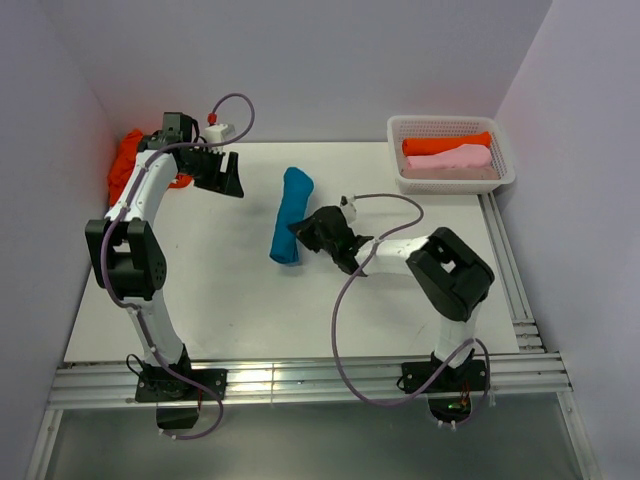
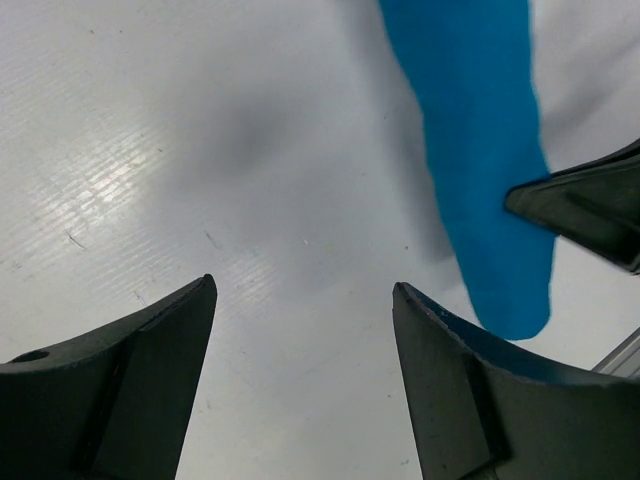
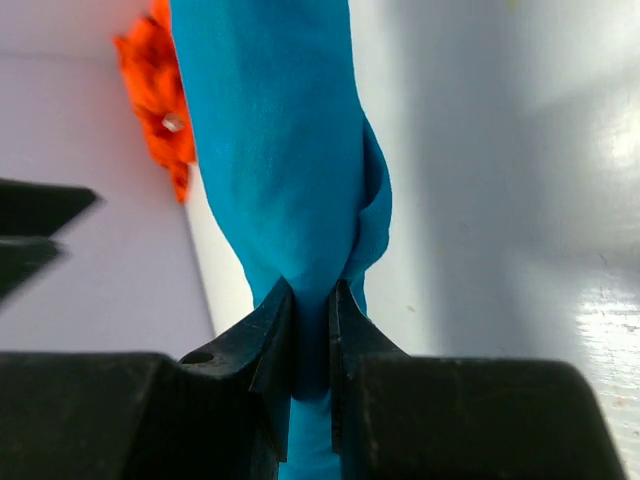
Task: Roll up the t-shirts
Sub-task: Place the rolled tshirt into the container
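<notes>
Cloth of the rolled teal t-shirt (image 3: 270,150) is being pinched between the nearly closed fingers of the right gripper (image 3: 311,300), near the middle of the roll. The left gripper (image 2: 305,290) is being held wide spread above the table (image 2: 200,150), the roll lying ahead to its right, untouched. Beyond the right gripper, left of the roll, an orange t-shirt (image 3: 165,100) is being left crumpled.

a robot lab cell: bare white table (image 1: 230,300), plain walls (image 1: 330,60), aluminium rails (image 1: 300,385) along its edges.
</notes>
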